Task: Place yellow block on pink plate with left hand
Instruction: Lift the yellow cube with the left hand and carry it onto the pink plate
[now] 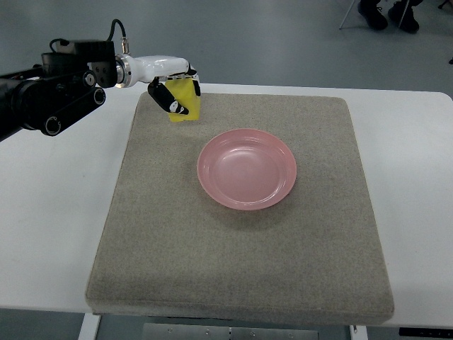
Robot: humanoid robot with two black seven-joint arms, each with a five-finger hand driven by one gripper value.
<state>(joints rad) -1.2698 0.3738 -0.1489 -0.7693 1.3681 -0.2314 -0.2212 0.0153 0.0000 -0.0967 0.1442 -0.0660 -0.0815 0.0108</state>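
Observation:
A yellow block (184, 103) is held above the far left corner of the grey mat (241, 255). My left hand (175, 91) reaches in from the left edge, and its black-tipped fingers are wrapped around the block. The pink plate (247, 168) lies in the middle of the mat, to the right of and nearer than the block, with nothing in it. My right arm does not show.
The mat rests on a white table (49, 212). A person's dark shoes (388, 14) and a chair leg show on the floor at the top right, well away from the table.

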